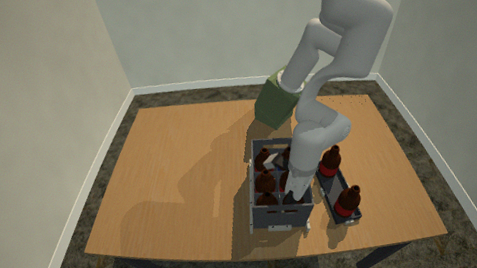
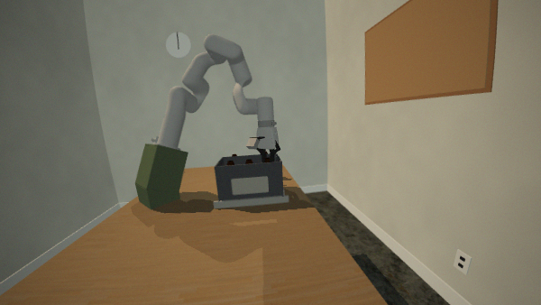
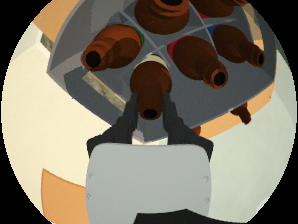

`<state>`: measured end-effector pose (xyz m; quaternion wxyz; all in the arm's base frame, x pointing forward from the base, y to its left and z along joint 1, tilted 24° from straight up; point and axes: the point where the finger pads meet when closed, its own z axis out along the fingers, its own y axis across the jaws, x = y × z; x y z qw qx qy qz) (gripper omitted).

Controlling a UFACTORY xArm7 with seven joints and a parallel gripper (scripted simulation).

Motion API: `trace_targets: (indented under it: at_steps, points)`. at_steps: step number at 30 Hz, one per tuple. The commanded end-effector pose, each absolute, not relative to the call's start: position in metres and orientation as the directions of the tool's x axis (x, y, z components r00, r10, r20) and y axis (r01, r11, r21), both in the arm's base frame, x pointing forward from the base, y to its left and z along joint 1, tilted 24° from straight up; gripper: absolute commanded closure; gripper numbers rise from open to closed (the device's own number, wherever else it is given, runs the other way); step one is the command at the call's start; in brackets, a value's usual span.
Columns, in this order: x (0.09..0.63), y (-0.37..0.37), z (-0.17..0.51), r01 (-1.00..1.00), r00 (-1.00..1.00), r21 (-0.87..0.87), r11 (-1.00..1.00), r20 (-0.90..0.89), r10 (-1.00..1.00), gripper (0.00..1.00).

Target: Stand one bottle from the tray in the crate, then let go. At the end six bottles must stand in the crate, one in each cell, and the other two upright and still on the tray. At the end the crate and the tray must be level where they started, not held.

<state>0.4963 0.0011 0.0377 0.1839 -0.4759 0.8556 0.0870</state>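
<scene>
A dark grey crate (image 1: pixel 281 216) (image 2: pixel 249 180) (image 3: pixel 73 50) stands on the wooden table with several brown bottles in its cells. My gripper (image 1: pixel 292 196) (image 2: pixel 269 155) (image 3: pixel 150 100) is shut on the neck of a brown bottle (image 3: pixel 150 84) and holds it low in the crate's front right cell. Beside the crate to the right lies a narrow grey tray (image 1: pixel 332 188) with two upright brown bottles with red labels, one at the back (image 1: pixel 330 161) and one at the front (image 1: pixel 348 201).
The arm's green base block (image 1: pixel 274 101) (image 2: pixel 160 175) stands behind the crate. The table's front edge (image 1: pixel 267 257) runs close to the crate and tray. Walls close in on all sides.
</scene>
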Motion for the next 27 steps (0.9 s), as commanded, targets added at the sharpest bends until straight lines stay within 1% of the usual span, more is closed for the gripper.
trace_targets:
  at_steps: [1, 6, 7, 27]
  points:
    - [0.4976, -0.0002, 0.0392, -0.845, -0.479, -0.030, 0.533, -0.398, -0.782, 1.00]
    - [0.4976, -0.0002, 0.0392, -0.845, -0.479, -0.030, 0.533, -0.398, -0.782, 1.00]
    - [0.4976, -0.0002, 0.0392, -0.845, -0.479, -0.030, 0.533, -0.398, -0.782, 0.35]
    - [0.4976, -0.0002, 0.0392, -0.845, -0.479, -0.030, 0.533, -0.398, -0.782, 0.35]
